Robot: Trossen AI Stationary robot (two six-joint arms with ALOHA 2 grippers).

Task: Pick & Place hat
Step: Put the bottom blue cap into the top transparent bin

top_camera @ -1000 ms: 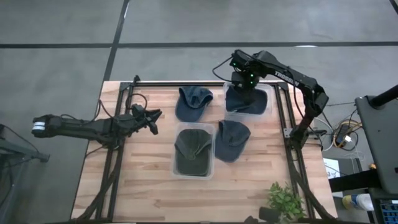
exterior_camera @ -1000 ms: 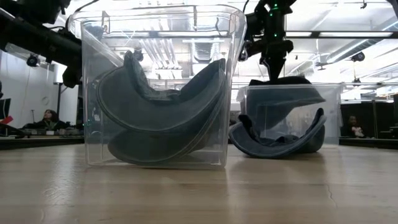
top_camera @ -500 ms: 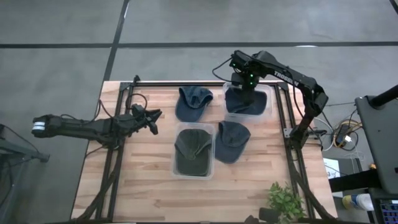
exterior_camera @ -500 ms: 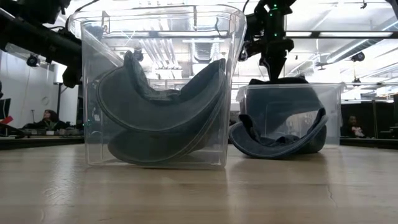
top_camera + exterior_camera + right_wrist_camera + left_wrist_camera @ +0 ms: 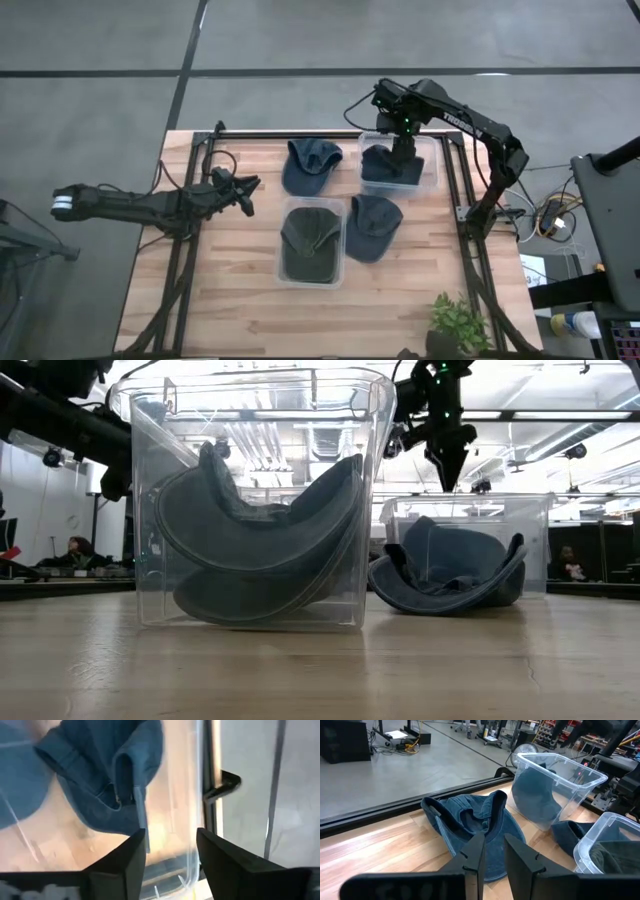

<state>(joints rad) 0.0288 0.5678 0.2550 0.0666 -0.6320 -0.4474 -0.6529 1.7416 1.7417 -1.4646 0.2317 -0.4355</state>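
Right gripper parted above a bin holding a dropped hat; left arm waited.

The left gripper (image 5: 248, 190) hovered near the wooden table's (image 5: 240, 300) left edge, jaws a narrow gap apart, gripping nothing. Next lay 1 loose blue denim hat (image 5: 309, 165), then a clear plastic bin (image 5: 312, 277) with a dark green hat (image 5: 310, 242), and another blue hat (image 5: 374, 226) beside it. The right gripper (image 5: 404, 140) hung spread and empty over the far-right clear bin (image 5: 431, 168), where the released blue hat (image 5: 385, 165) lay inside; bare wood stayed open nearer the camera.
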